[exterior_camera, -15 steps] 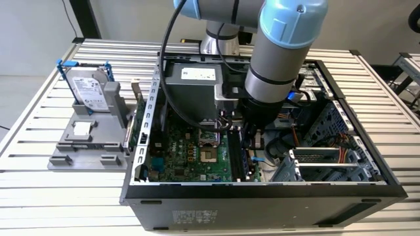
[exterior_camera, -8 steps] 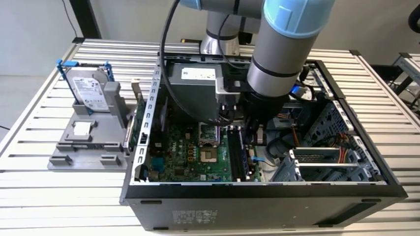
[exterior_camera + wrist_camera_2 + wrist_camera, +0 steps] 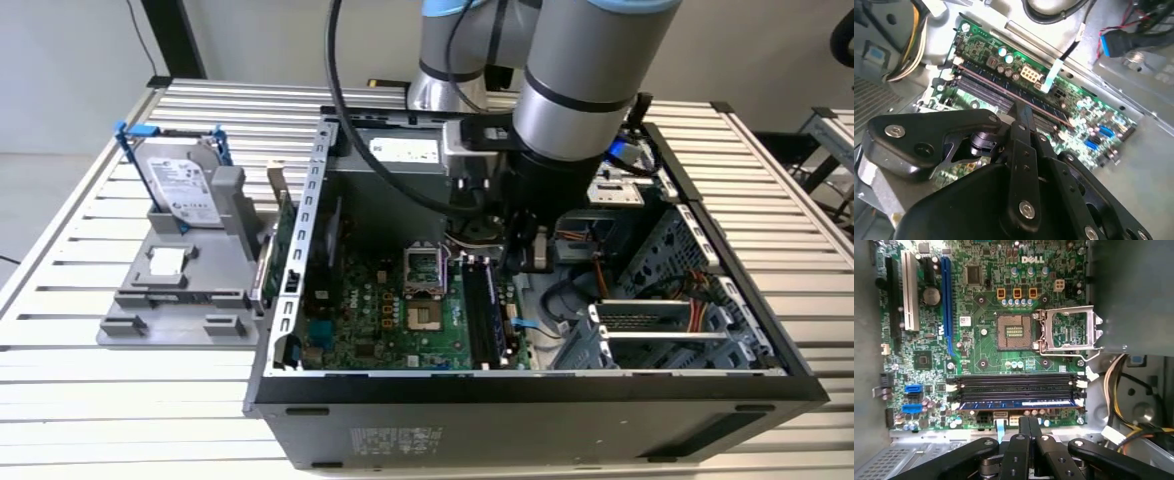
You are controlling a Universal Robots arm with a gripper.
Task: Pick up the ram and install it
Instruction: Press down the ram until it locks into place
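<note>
**Black tool closed above a seated ram stick**

Black and many-linked, the tool (image 3: 1028, 426) hangs inside the open computer case (image 3: 534, 385), its two fingers (image 3: 1024, 427) pressed together with nothing between them. In the first wrist view the fingertips sit just beside the edge of the green motherboard (image 3: 989, 340), close to the row of memory slots.

The ram (image 3: 1019, 404) lies in the slot nearest the tool: a long thin bluish strip running the length of the slot, with white clips at both ends. Three dark slots (image 3: 1016, 385) beside it sit parallel, between the ram and the processor socket (image 3: 1014, 332). That socket has its metal frame (image 3: 1069, 330) swung open to one side. In the second wrist view the fingers (image 3: 1023, 117) point down at the same group of slots (image 3: 1004, 92), and the ram cannot be told apart from its neighbours there.

Farther across the board in the first wrist view are a blue expansion slot (image 3: 946, 305) and a white one (image 3: 910, 290). A bundle of yellow and black wires (image 3: 1119, 390) runs past the board's corner.

In the exterior view the grey arm (image 3: 587, 70) drops into the case from above, with a black cable (image 3: 360, 130) looping down beside it. The case rests on a slatted metal surface (image 3: 80, 380). On the exterior view's left, right beside the case, a grey stand (image 3: 174, 290) holds a silver hard drive (image 3: 180, 180) with blue rails, tilted upright.
</note>
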